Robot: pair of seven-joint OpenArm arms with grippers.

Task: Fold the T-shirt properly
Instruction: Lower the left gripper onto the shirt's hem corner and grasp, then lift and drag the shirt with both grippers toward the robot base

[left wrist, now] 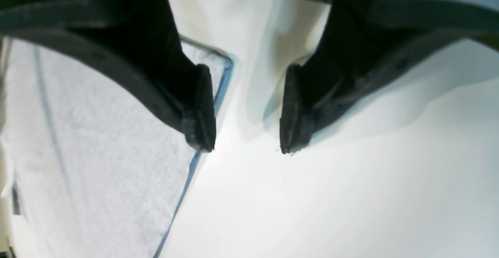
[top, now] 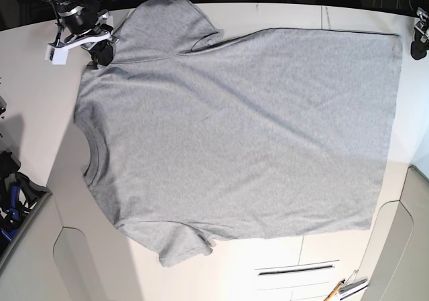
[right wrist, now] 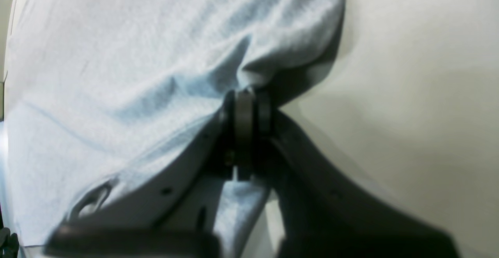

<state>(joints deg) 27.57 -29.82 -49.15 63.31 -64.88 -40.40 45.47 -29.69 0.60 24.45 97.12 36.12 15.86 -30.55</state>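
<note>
The light grey T-shirt (top: 234, 133) lies spread flat on the white table (top: 288, 16), collar to the left, hem to the right, plain side up. My right gripper (top: 102, 51) is at the far left shoulder, beside the upper sleeve. In the right wrist view it (right wrist: 247, 98) is shut on a bunched fold of the T-shirt (right wrist: 117, 55). My left gripper (top: 419, 45) is at the far right, just beyond the hem's upper corner. In the left wrist view it (left wrist: 245, 147) is open and empty, well above bare table, one finger at the T-shirt's (left wrist: 97, 152) edge.
The table's curved front edge runs along the bottom, with a drawer handle (top: 295, 271) and a pencil-like tool (top: 338, 289) below it. Dark equipment (top: 13, 197) sits at the left edge. Cables lie behind the table's far edge.
</note>
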